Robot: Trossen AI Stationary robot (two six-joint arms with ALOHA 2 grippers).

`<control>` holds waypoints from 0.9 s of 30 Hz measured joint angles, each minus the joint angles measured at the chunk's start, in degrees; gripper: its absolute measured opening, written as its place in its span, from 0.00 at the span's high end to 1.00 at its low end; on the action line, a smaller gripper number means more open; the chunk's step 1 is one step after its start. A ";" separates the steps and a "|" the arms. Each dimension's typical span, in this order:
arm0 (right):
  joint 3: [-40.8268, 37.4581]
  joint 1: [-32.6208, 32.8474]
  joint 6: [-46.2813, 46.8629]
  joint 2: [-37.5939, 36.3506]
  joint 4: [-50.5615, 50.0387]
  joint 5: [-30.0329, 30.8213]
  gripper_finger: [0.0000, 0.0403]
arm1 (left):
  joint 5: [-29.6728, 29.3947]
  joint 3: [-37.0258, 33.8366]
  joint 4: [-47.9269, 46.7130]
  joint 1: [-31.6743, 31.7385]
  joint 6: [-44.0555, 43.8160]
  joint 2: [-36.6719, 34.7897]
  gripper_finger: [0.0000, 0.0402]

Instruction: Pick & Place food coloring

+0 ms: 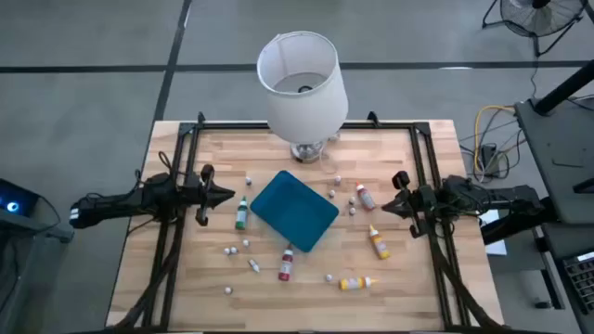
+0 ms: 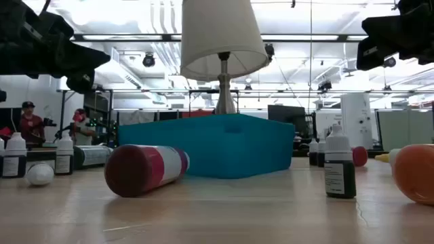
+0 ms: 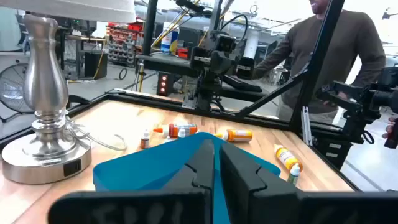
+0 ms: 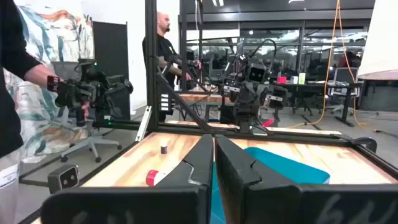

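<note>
Several food coloring bottles lie scattered on the wooden table around a teal tray (image 1: 293,211): a green one (image 1: 241,213) left of the tray, a red one (image 1: 286,264) near its front corner, a red one (image 1: 366,196), an orange one (image 1: 379,241) and a yellow one (image 1: 356,282) on the right. The low view shows the red bottle (image 2: 146,169) lying on its side. My left gripper (image 1: 232,196) hovers shut above the table, just left of the green bottle. My right gripper (image 1: 383,209) hovers shut on the right, beside the red and orange bottles. Both point at the tray.
A lamp with a white shade (image 1: 302,79) stands on its metal base (image 3: 46,124) at the table's far middle. Small pale caps (image 1: 246,245) dot the wood. A dark bottle (image 2: 339,169) stands upright near the front. People (image 3: 336,56) stand beyond the table frame.
</note>
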 joint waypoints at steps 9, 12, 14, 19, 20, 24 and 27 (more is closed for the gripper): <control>0.01 0.00 0.19 0.00 0.02 0.02 0.98 | 0.02 0.00 0.02 0.00 -8.13 0.00 1.00; 0.00 0.00 0.18 0.00 0.10 0.02 0.98 | 0.02 0.00 0.04 0.00 -9.15 0.02 1.00; 0.01 0.00 0.18 0.00 0.16 0.03 0.98 | 0.02 0.00 0.04 0.02 -9.16 0.00 1.00; 0.00 0.00 0.00 0.00 0.14 0.04 0.98 | 0.02 0.00 0.04 0.02 -9.23 0.00 1.00; 0.02 0.00 0.04 0.00 0.15 0.04 0.98 | 0.02 -0.01 0.04 0.00 -9.23 0.02 1.00; 0.00 0.00 0.18 0.00 0.15 0.04 0.98 | 0.02 0.00 0.06 0.00 -9.25 0.00 1.00; 0.02 0.00 0.22 0.00 0.45 0.04 0.98 | 0.02 -0.02 0.04 0.00 -9.25 0.00 1.00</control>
